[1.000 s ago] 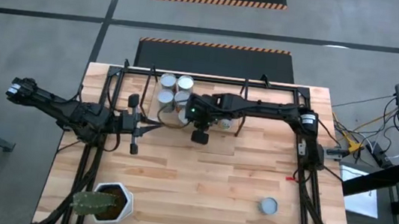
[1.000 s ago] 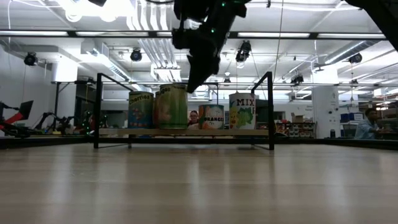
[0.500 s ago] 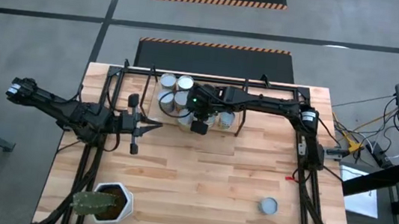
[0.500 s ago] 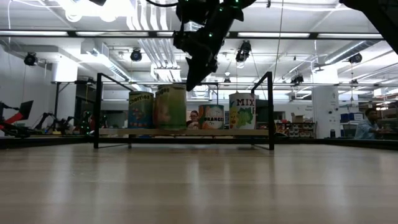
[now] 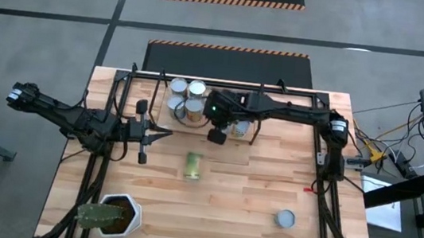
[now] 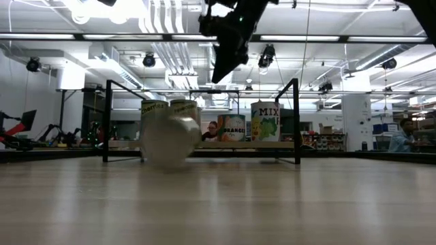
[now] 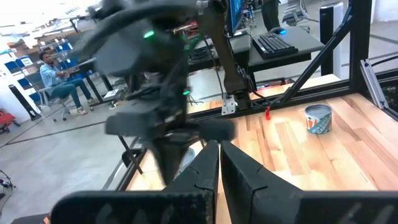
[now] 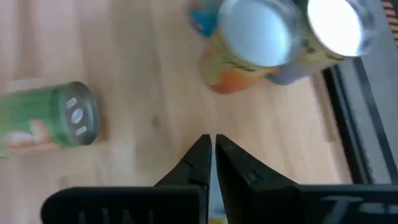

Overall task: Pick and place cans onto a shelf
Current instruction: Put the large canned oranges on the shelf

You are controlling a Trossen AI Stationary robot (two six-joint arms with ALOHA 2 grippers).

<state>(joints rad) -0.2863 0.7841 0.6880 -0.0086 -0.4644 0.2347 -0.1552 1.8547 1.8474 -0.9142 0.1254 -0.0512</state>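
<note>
One green can lies toppled on the table, apart from the closed, empty right gripper.

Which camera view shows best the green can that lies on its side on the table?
The high view: the green can lies whole and unobstructed on the table, in front of the shelf. The right wrist view shows it clearly too, but cut by the picture's edge. The low view gives only a blur. The left wrist view does not show it.

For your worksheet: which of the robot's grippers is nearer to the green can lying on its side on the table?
Right. The right gripper hangs near the shelf, just beyond the green can; the left gripper sits slightly farther off to its side.
</note>
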